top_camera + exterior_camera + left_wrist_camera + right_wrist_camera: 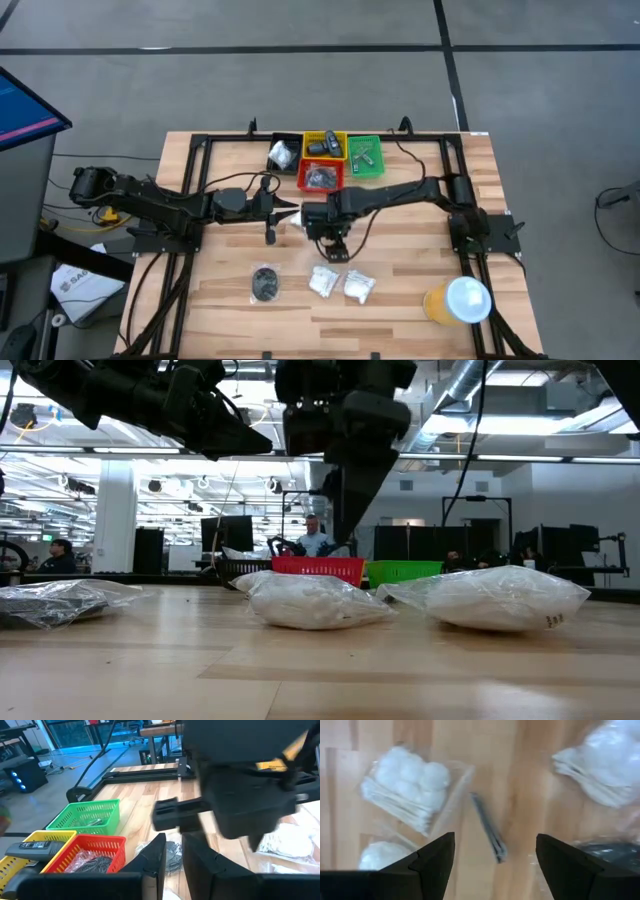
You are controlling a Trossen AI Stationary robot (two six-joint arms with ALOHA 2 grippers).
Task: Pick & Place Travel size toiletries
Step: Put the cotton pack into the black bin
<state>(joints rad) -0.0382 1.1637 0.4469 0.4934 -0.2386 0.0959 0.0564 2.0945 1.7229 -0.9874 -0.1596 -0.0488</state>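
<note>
Nearest the low camera, front of the wooden table point(400, 300), left to right: a dark grey disc in clear wrap point(265, 283), two white crinkly packets point(326, 281) point(358, 287) side by side, then the orange cup with white lid point(458, 301) at the front right corner, well apart. Left gripper point(296, 214) reaches in from the left at mid-table, fingers nearly together with a slim gap, nothing visibly held; can't tell what the pale bit just beside its tip is. Right gripper point(495, 851) hangs just right of it, pointing down, jaws wide apart and empty, over a thin silvery-grey tube point(488, 827) lying flat on the wood between white packets. Back row, left to right: black bin point(284, 152) holding a white packet, yellow bin point(325, 144) with black oblong pieces, red bin point(321, 177) in front of yellow with dark items, green bin point(364, 156) with little tubes.
</note>
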